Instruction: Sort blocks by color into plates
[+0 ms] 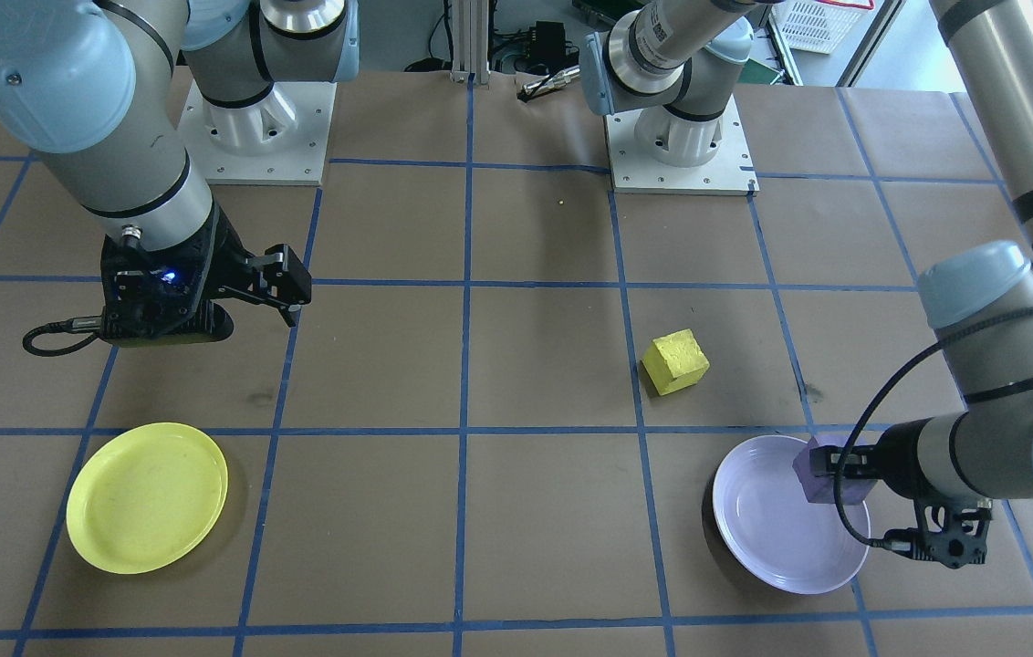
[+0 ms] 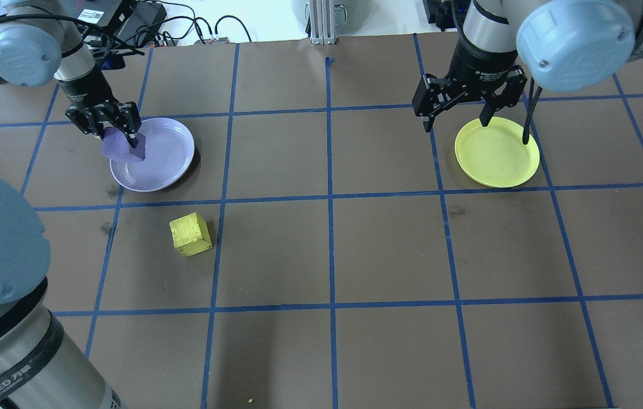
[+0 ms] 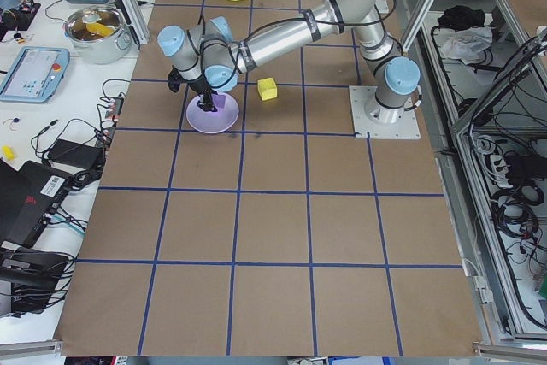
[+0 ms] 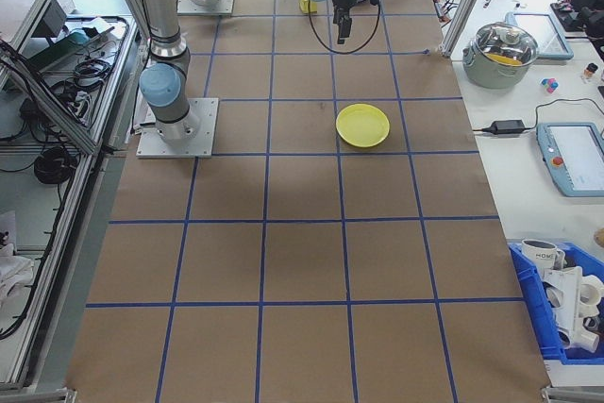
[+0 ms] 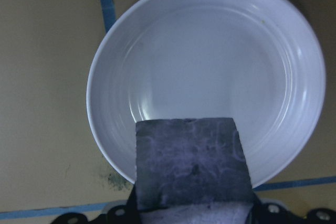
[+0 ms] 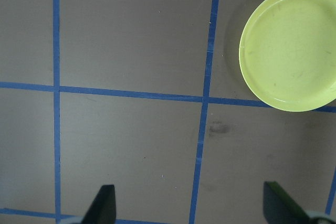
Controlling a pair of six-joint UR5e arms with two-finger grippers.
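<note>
Overhead exterior view: nearest the camera, in the lower left of the frame, the yellow block is seen lying on the brown table, well apart from both plates and untouched by either arm. Just beyond it, in the upper left, the lavender plate is found, and over its left rim the purple block is held pinched between the fingers of the left gripper; in the left wrist-mounted view the same block is seen clamped above the near edge of the plate, whose dish is bare. The block is not yet touching the plate. Farther right, in the upper right of the frame, the yellow plate is seen with nothing in it, and the right gripper hangs over its far-left rim with its jaws spread wide and nothing between them, as the right wrist-mounted view confirms. The task is judged to be under way but with no block yet delivered: the purple block is still to be released into its plate, and the yellow block is still to be picked up and carried across to the yellow plate
</note>
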